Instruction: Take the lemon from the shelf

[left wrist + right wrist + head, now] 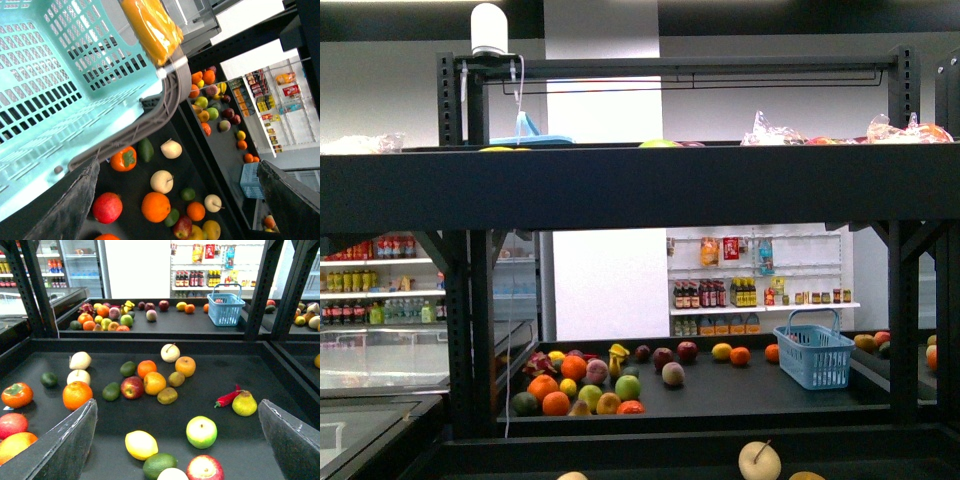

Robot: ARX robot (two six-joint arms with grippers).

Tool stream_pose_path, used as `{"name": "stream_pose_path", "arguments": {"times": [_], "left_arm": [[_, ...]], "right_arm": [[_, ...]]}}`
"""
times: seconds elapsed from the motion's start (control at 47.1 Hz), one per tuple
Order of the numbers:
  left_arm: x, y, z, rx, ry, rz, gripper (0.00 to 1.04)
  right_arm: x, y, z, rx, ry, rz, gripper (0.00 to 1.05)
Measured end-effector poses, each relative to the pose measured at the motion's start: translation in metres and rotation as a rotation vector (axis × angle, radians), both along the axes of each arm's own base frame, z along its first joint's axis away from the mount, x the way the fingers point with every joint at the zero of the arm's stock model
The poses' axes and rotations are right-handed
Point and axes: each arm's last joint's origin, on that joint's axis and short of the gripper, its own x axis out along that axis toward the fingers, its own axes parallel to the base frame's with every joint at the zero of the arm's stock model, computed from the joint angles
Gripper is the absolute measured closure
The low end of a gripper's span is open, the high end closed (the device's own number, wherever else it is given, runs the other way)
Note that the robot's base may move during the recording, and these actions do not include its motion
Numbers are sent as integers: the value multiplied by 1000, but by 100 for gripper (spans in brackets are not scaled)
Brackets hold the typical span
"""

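Note:
The lemon (pixel 141 444) is yellow and oval. It lies on the black tray of the shelf (pixel 165 345) among loose fruit, beside a lime (pixel 159 465) and a green apple (pixel 201 431). My right gripper (pixel 177 407) is open and empty above this tray; the lemon lies low between its fingers, nearer the left finger (pixel 70 442). My left gripper (pixel 177 162) is open and empty, hovering over fruit on the same kind of tray beside a teal basket (pixel 60 75). The front view shows the black shelf (pixel 640 185) but neither gripper.
Oranges (pixel 77 394), a red apple (pixel 132 387), pears, kiwis, a chilli (pixel 227 397) and a persimmon (pixel 16 394) lie scattered on the tray. Black uprights (pixel 260 287) flank it. A further tray holds more fruit and a blue basket (pixel 225 310). Store shelves stand behind.

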Motion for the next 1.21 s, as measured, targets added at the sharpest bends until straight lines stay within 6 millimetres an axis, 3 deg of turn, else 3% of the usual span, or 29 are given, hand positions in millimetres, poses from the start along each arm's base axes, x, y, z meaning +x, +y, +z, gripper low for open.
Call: {"name": "stream_pose_path", "arguments": {"times": [0.233,0.615,0.637,0.785,1.21], "left_arm": [[33,36,-1,-85,19,31,8],[69,83,-5,-220,-64,150,8],[90,94,-9,-297,-89,205,8],[103,91,-17,-332,-82,265,8],[103,91,-17,-330,-69,290,79]], "right_arm": [[0,0,0,0,0,0,8],[0,0,0,0,0,0,8],[0,0,0,0,0,0,8],[0,0,0,0,0,0,8],[0,0,0,0,0,0,8]]}}
